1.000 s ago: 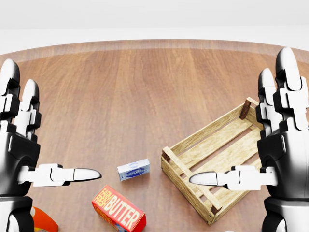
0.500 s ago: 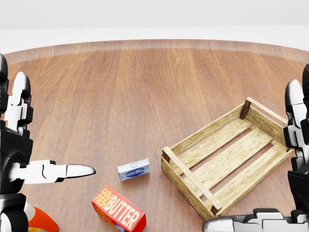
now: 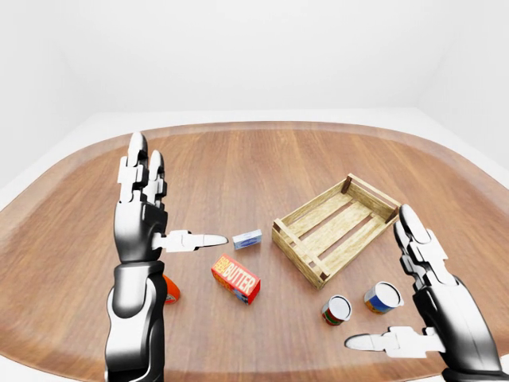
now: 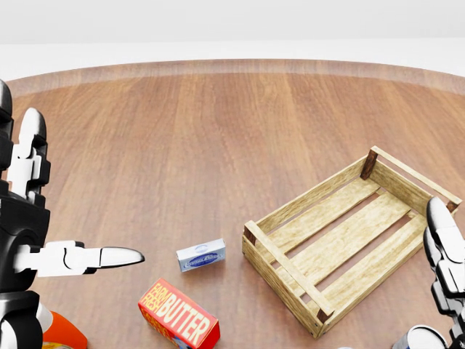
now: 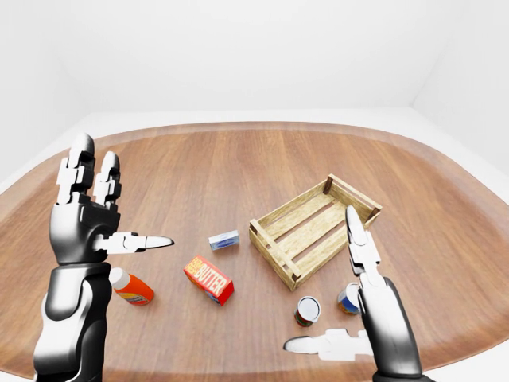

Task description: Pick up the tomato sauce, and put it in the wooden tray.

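Left hand (image 5: 83,227) is raised, fingers spread, holding nothing. Right hand (image 5: 374,318) is likewise open and empty, low beside the wooden tray (image 5: 312,229). The tomato sauce can (image 5: 308,310) stands upright below the tray, just left of the right fingers (image 5: 354,235), untouched. Recommended: lower the right hand, wrap the can squarely.

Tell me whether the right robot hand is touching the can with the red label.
Apart. In the left-eye view the right robot hand is open, with bare wood visible between its thumb and the red-labelled can, which stands untouched on the table.
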Robot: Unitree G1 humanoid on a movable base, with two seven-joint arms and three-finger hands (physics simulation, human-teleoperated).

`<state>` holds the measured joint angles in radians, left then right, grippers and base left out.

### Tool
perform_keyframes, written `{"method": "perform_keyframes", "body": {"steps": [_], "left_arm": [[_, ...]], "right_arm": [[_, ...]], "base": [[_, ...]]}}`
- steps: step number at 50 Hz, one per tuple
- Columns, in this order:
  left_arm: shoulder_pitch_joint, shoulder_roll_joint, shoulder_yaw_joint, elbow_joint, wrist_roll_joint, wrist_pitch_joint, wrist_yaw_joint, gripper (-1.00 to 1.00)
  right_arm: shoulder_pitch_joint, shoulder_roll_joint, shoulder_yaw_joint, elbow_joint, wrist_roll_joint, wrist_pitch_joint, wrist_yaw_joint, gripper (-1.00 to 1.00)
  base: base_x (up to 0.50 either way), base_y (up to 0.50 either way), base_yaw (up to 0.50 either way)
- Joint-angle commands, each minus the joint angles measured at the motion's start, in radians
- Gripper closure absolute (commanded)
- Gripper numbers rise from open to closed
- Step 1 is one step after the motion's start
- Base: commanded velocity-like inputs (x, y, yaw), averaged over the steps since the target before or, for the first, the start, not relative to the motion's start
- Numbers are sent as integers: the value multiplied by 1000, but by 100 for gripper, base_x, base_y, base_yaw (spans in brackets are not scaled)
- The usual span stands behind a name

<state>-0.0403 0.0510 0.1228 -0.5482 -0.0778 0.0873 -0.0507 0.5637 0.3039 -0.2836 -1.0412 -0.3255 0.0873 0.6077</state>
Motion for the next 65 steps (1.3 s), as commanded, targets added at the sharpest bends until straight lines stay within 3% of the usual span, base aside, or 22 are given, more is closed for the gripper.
{"method": "perform_keyframes", "body": {"steps": [1, 18, 26, 34, 44, 54, 60, 65], "left_arm": [[0, -1, -3, 1, 3, 0, 1, -100], [2, -2, -5, 4, 7, 0, -1, -100], [2, -2, -7, 5, 9, 0, -2, -100], [5, -2, -7, -2, 10, 0, -2, -100], [4, -4, -10, -2, 12, 0, -1, -100], [11, -6, -12, -2, 12, 0, -2, -100], [9, -6, -13, -3, 12, 0, -2, -100], [9, -7, -13, -6, 12, 0, -2, -100]], "right_arm": [[65, 45, -112, -6, -19, 0, 90, -100], [27, 45, -326, -6, -1, 0, 90, -100], [-4, 45, -364, 20, -18, 0, 90, -100], [22, 45, -361, 156, -42, 0, 90, -100], [26, 45, -341, 208, -74, -63, 90, -100], [48, 45, -263, 262, -109, -89, 90, -100], [65, 45, -200, 285, -125, -79, 90, -100], [95, 45, -102, 302, -127, -42, 90, -100]], "base": [[0, 0, 0], [0, 0, 0], [0, 0, 0], [0, 0, 0], [0, 0, 0], [0, 0, 0], [0, 0, 0], [0, 0, 0]]}}
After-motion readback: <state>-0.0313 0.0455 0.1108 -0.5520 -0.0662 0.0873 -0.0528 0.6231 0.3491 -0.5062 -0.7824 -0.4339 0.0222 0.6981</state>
